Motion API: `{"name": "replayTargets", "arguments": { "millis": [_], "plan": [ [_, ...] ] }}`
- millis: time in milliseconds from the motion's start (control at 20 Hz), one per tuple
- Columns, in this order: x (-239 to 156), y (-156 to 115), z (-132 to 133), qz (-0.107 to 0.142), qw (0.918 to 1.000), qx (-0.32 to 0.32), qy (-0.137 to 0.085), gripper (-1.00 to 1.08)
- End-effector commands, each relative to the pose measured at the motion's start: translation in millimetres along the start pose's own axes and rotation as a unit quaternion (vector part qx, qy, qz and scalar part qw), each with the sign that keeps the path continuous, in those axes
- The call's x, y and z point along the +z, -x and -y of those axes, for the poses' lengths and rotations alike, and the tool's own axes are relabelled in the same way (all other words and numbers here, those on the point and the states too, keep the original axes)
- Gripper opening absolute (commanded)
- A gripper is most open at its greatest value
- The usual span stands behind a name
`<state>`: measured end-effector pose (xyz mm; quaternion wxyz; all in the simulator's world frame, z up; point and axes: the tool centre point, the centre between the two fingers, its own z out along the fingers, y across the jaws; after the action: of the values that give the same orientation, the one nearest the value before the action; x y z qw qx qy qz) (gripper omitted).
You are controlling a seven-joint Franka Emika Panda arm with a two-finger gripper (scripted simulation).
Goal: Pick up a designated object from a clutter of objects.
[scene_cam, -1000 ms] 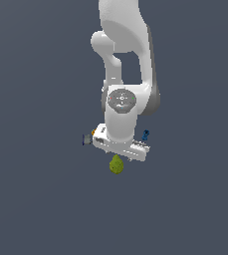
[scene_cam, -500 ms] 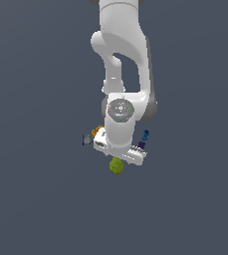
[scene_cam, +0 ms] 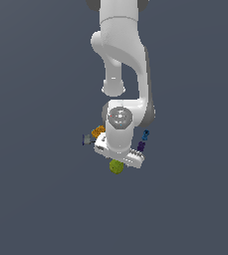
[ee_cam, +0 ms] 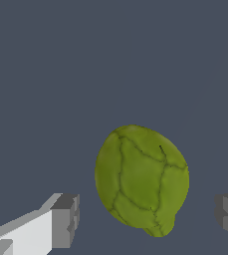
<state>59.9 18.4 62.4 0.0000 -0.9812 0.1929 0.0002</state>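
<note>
The yellow-green pear-shaped fruit (ee_cam: 141, 180) is in the lower middle of the wrist view, with dark lines on its mottled skin. It lies on the grey floor between my two fingertips (ee_cam: 64, 220), apart from both. My gripper (ee_cam: 148, 216) is open around it. In the exterior view the fruit (scene_cam: 116, 167) shows just under the white hand (scene_cam: 120, 152); the fingers themselves are hidden there by the hand. The clutter lies behind the hand: an orange bumpy piece (scene_cam: 98, 131), a grey-blue piece (scene_cam: 87, 140), a blue piece (scene_cam: 145, 134) and a purple piece (scene_cam: 141, 146).
The white arm (scene_cam: 123, 55) rises from the hand toward the top of the exterior view. A flat dark grey floor (scene_cam: 36, 199) surrounds everything. The white green-labelled bottle is hidden from view.
The hand has dropped lower onto the fruit over the last second. The fruit and the clutter pieces have not moved.
</note>
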Motion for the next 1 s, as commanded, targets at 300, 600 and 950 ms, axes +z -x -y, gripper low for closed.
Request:
{"name": "replayTargets", "arguments": {
  "millis": [300,600,950],
  "plan": [
    [21.6,-0.7,0.4,0.0,1.0,0.001,0.0,1.0],
    [21.6,-0.7,0.4,0.0,1.0,0.001,0.0,-1.0],
    [19.6,-0.8,0.7,0.0,1.0,0.0,0.0,-1.0]
  ]
}}
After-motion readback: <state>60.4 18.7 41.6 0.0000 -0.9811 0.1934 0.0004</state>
